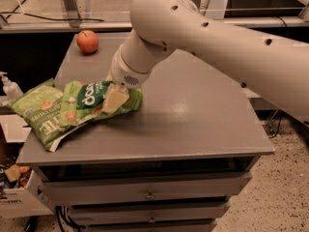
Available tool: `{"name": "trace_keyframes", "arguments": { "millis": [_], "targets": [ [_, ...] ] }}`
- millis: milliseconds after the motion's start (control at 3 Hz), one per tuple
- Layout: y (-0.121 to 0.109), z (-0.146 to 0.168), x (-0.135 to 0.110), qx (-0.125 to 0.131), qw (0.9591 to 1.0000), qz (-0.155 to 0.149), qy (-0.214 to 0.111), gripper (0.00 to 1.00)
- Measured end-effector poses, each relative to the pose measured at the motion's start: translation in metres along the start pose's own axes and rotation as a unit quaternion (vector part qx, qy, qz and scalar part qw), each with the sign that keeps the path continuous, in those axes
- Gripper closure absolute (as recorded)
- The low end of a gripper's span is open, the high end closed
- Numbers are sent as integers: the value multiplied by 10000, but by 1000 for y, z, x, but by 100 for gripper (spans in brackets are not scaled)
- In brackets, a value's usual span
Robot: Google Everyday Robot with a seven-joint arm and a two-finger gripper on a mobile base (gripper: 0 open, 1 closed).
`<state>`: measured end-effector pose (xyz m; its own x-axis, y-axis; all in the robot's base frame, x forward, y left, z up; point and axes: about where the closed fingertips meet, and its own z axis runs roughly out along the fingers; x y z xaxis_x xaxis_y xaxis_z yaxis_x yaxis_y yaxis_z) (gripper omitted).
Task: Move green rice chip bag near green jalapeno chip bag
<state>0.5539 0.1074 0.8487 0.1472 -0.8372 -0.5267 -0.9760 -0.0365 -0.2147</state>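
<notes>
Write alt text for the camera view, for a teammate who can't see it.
The robot's gripper sits on the green rice chip bag, which lies touching the green jalapeno chip bag at the left edge of a grey cabinet top. A red apple sits at the back left corner, and the pale arm reaches in from the right.

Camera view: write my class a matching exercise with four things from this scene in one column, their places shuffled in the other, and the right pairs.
Things
1. apple
2. bright green chip bag
3. pale green chip bag
4. gripper

Places
A. at the left edge of the table, one corner hanging over
B. back left corner of the table
C. down at the bright green chip bag's right end
D. lying partly over the pale green chip bag

Pairs: 1-B, 2-D, 3-A, 4-C
</notes>
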Motion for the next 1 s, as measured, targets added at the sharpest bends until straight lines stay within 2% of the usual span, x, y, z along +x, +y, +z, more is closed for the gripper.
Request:
{"name": "trace_keyframes", "arguments": {
  "millis": [333,667,1000],
  "targets": [
    [0,-1,0,-1,10000,0,2,12],
    [-3,-3,7,-32,10000,-20,57,0],
    [-7,-15,13,-164,9998,76,11,0]
  ]
}}
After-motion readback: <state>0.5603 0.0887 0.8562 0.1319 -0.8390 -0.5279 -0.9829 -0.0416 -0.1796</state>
